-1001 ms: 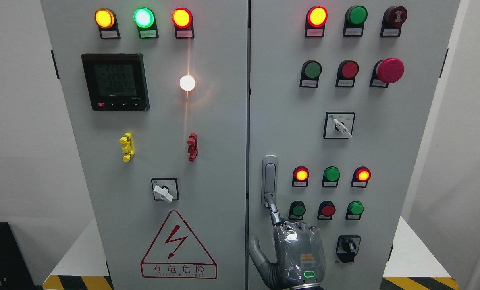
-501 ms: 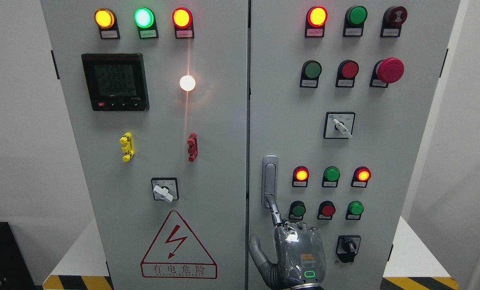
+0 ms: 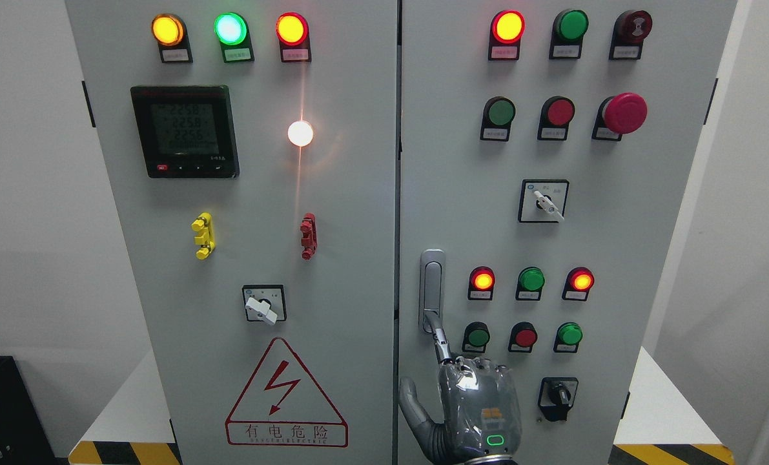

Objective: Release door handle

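- A black box (image 3: 0,413) sits at the lower left edge, beside the white base with its yellow-and-black hazard stripe (image 3: 123,452).
- The left cabinet door (image 3: 352,194) carries three lit lamps along its top: amber (image 3: 167,29), green (image 3: 230,28) and red-rimmed amber (image 3: 291,28).
- Below them is a black digital meter (image 3: 184,131) showing three rows of figures too small to read surely, and to its right a bright white lamp (image 3: 300,133).
- Lower on that door are a yellow clip (image 3: 203,236), a red clip (image 3: 308,236), a rotary switch (image 3: 263,304) with a white lever, and a red-edged lightning warning triangle (image 3: 286,395).
- The door handle (image 3: 431,290), a slim upright silver lever, stands at the left edge of the right cabinet door (image 3: 655,258), just right of the seam between the doors.
- The hand (image 3: 478,407) rises from the bottom edge just right of the middle; it is the right hand. One finger (image 3: 441,339) is stretched up with its tip touching the handle's lower end; the other fingers look folded at the knuckles and the thumb sticks out to the left. Nothing is clasped.
- Right of the handle are two rows of small lamps, and lower right a black rotary knob (image 3: 558,395).
- Higher on this door sit a white-levered selector (image 3: 543,201), a red mushroom stop button (image 3: 624,113) and a top row of lamps.
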You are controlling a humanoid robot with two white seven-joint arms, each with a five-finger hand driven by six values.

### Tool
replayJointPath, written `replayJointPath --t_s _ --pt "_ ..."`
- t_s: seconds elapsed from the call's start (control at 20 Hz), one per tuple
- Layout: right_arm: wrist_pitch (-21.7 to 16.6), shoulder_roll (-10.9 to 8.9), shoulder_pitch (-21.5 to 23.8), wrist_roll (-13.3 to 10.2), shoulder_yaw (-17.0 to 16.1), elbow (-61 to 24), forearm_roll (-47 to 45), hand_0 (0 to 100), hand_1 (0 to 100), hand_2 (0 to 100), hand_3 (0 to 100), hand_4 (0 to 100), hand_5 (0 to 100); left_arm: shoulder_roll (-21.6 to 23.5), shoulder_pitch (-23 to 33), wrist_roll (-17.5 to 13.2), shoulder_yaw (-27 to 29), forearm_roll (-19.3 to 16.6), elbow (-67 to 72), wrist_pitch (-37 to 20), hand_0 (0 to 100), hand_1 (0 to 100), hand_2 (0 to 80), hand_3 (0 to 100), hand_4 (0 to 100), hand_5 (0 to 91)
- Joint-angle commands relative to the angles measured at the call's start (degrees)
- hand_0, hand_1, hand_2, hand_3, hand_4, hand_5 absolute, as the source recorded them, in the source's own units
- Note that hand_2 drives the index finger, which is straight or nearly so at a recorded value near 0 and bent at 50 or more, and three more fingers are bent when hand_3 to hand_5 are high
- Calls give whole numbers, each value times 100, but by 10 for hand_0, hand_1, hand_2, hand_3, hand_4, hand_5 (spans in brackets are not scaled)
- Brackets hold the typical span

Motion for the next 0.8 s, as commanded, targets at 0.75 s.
replayJointPath --t_s 0.75 --pt "4 -10 -9 8 -44 147 0 562 293 0 899 928 1000 -1 53 4 0 0 0 -1 120 556 0 0 0 0"
